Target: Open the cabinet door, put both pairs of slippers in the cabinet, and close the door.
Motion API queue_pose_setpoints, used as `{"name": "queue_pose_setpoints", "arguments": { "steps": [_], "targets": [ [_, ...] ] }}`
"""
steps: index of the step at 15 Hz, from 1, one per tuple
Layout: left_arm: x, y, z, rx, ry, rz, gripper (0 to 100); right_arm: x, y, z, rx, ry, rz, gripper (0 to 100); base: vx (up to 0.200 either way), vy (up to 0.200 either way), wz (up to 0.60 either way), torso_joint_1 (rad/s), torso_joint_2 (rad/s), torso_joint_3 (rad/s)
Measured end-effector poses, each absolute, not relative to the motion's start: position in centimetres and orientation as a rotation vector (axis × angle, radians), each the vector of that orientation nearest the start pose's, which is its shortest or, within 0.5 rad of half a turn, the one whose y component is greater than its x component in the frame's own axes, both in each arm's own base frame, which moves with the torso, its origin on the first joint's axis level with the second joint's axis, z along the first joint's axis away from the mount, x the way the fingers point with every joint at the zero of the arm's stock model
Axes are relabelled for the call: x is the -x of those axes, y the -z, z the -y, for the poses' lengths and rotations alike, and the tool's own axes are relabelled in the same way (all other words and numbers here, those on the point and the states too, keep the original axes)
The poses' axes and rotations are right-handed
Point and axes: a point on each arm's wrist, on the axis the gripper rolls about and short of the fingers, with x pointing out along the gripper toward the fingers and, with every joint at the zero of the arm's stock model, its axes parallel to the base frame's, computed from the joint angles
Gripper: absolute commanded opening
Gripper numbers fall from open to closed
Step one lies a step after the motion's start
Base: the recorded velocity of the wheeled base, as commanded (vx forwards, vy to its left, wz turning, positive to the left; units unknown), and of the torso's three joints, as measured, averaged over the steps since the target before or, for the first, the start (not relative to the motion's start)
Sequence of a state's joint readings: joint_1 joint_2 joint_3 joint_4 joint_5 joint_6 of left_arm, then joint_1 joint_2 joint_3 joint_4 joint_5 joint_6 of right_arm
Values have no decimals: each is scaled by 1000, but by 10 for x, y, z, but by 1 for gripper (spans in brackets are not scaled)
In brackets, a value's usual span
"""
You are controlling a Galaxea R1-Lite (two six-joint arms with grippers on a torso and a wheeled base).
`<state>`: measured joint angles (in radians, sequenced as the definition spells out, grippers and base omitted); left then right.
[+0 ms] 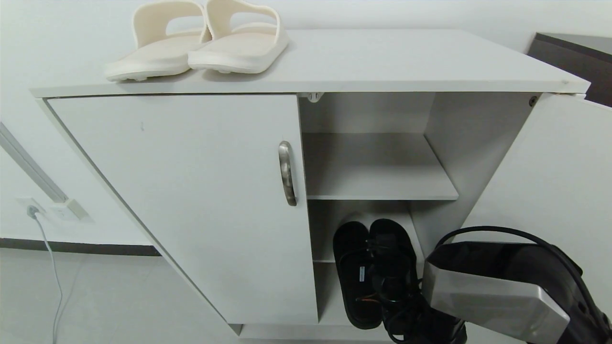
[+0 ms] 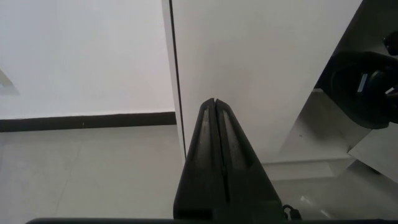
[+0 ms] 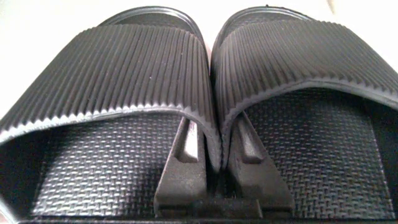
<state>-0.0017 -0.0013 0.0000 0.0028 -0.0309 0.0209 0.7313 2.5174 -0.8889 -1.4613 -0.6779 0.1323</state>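
Shows the right gripper (image 3: 214,158) pinched on the inner straps of the black slippers (image 1: 373,272), lengthwise partly in the middle compartment of the cabinet (image 1: 473,143), with cream slippers (image 1: 196,40) up on its top, on the side of the shut, empty left gripper (image 2: 214,112).

Head overlooks cabinet (image 1: 406,62), right wrist seemingly inside it

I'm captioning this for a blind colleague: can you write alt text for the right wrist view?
The right pincer pinches a pair of black slippers together by their touching inner edges, one of its fingers inside each slipper. The slippers lie side by side, ribbed straps arching over textured footbeds.
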Motion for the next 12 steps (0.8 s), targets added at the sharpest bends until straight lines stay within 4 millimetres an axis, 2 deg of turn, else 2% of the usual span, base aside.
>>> {"name": "queue_pose_setpoints", "arguments": {
  "steps": [3,12],
  "targets": [
    [23,-75,1,-20,32,0,0,-318,19,-261,-17,-38,-140,0,0,0,0,0,0,0],
    [23,-75,1,-19,30,0,0,-358,2,-269,-18,-49,-153,0,0,0,0,0,0,0]
  ]
}}
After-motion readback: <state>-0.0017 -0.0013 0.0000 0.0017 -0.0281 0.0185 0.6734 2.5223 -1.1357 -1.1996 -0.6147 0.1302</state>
